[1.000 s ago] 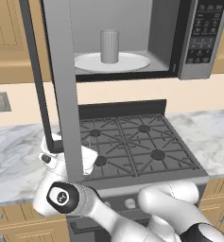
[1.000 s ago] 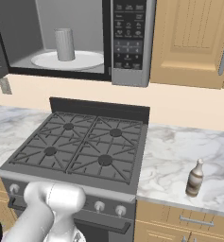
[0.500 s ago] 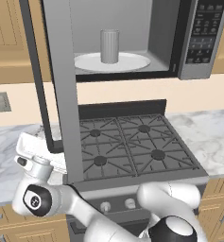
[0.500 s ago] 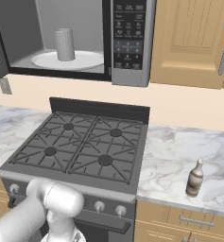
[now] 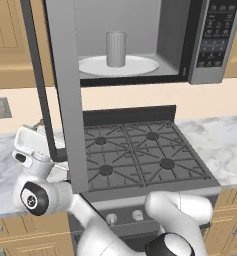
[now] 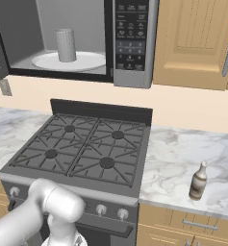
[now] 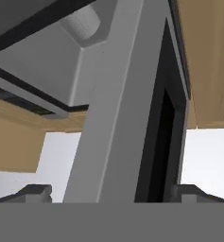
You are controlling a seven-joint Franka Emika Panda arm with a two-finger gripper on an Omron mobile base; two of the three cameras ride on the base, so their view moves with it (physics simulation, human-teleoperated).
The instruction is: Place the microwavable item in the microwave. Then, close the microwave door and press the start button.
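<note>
- Cup (image 5: 116,48): one grey cylinder, upright on the white turntable plate (image 5: 140,66) inside the microwave (image 5: 140,40), so the placing looks done.
- Microwave door (image 5: 65,100) hangs wide open, swung out to the left and seen nearly edge-on; the step in hand, by my reading, is closing it.
- Gripper (image 7: 111,191) sits low at the left, close against the door's lower edge, jaws spread wide with nothing between them; the hand view looks up along the door's grey edge.
- To do it well: press on the door's outer face near its free edge, follow its arc toward the oven, then reach the dark button panel (image 5: 214,35) on the right.
- Count: one cup, one microwave, one door, one brown-and-white bottle (image 6: 198,181) on the counter at right, four burners on the stove (image 6: 82,149).
</note>
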